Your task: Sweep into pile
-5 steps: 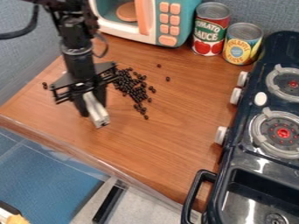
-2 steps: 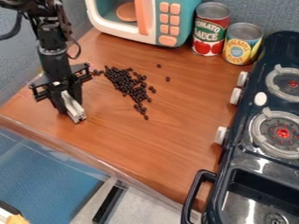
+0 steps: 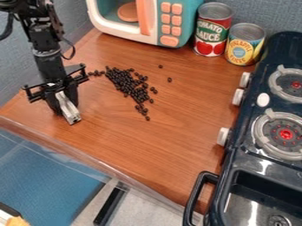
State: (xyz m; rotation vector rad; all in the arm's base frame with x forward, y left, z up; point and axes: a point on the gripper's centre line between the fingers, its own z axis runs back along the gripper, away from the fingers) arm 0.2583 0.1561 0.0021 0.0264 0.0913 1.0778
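Observation:
At the left of the counter, the black gripper (image 3: 66,105) points down, shut on a pale metallic bar-like tool (image 3: 68,108) whose lower end is at or just above the wood. To its right, dark beans (image 3: 131,87) lie in a loose, elongated cluster running from upper left to lower right. A few stray beans (image 3: 96,73) lie between the cluster and the arm. Two single beans (image 3: 169,80) sit apart to the right of the cluster.
A toy microwave (image 3: 152,22) stands at the back, with a red tomato can (image 3: 213,29) and a yellow pineapple can (image 3: 245,44) beside it. A dark toy stove with sink (image 3: 259,132) lines the right side. The counter's edge (image 3: 88,159) runs diagonally along the front left.
The gripper has moved left with the tool, away from the beans. Stray beans near the cluster's upper left are now in plain sight; the main cluster looks the same.

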